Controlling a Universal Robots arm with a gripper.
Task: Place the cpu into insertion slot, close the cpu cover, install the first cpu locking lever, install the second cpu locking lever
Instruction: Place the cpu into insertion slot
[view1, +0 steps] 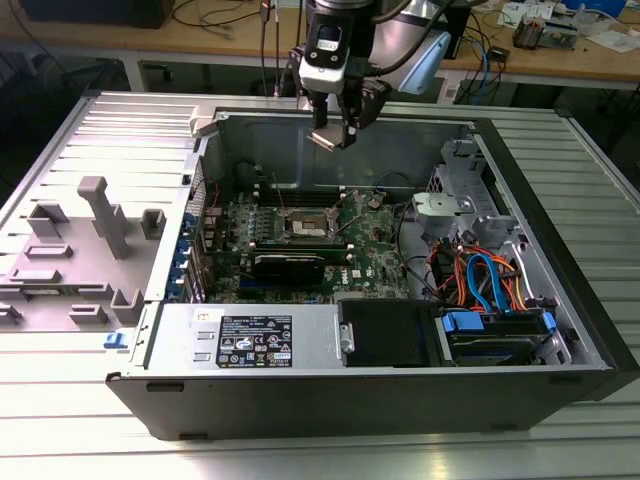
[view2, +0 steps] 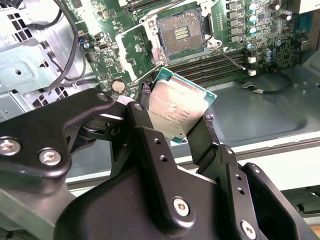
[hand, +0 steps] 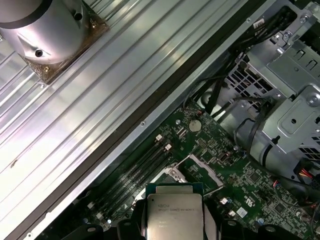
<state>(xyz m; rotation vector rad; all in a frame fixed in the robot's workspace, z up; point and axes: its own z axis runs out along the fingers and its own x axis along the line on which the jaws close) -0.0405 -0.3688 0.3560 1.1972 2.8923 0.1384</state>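
We see the tool (view1: 335, 128), upper centre of the exterior view, clamping the cpu (view1: 323, 140), well apart from the insertion slot (view1: 312, 227).

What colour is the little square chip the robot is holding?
The cpu is silvery-grey on top with a green edge; the second wrist view shows it best.

Exterior view high, wide; both wrist views close, sharing cpu (view2: 177, 112) (hand: 174, 217).
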